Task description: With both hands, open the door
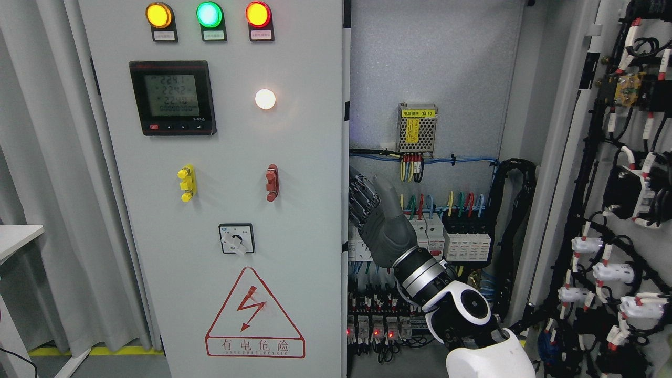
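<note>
The grey left door [294,173] of the electrical cabinet stands closed and carries lamps, a meter and switches. The right door [625,210] is swung open at the far right, with its wired inner side facing me. My right hand [365,202] comes in from the lower right and is raised inside the open bay, right at the left door's right edge [346,157]. Its fingers [362,194] are stretched toward that edge and the thumb [387,191] points up. The fingertips are hidden behind the edge. The left arm does not show.
The open bay holds a power supply [417,128], rows of breakers [462,241] and coloured wires close behind the hand. A black cable chain [517,220] hangs to the right. A grey curtain [47,184] and a white table corner [18,233] are at the left.
</note>
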### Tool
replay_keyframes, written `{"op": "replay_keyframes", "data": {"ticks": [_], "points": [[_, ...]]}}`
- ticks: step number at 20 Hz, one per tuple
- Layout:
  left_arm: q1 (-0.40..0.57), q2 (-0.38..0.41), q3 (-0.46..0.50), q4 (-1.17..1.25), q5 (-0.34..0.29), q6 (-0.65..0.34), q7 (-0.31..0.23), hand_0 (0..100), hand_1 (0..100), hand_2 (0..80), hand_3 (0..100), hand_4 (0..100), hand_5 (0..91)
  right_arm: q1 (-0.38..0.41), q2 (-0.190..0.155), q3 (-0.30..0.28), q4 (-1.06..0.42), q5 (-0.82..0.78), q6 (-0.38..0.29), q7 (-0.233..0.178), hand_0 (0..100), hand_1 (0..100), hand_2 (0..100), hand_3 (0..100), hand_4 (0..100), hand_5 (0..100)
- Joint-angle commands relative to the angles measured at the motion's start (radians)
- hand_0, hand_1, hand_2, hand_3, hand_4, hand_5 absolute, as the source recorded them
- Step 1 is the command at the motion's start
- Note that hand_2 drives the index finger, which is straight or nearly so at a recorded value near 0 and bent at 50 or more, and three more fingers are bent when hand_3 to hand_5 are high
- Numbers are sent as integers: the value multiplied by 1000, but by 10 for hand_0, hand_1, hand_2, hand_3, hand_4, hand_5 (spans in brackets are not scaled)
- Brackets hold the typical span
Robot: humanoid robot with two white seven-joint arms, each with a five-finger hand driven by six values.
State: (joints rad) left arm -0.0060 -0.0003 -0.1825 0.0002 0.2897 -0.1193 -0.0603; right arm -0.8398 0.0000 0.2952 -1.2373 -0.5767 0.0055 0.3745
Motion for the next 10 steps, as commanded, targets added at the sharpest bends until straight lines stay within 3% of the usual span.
{"op": "replay_keyframes", "data": {"ticks": [1, 10], "points": [[-28, 0, 0, -20, 0, 3, 0, 296, 0, 28, 28, 38, 0, -2, 0, -8, 6, -46, 17, 14, 218, 0, 0, 0, 0, 0], [-28, 0, 0, -22, 0, 3, 0, 295, 0, 27, 28, 37, 0, 5, 0, -24, -1, -55, 21, 21, 218, 0, 0, 0, 0, 0]]}}
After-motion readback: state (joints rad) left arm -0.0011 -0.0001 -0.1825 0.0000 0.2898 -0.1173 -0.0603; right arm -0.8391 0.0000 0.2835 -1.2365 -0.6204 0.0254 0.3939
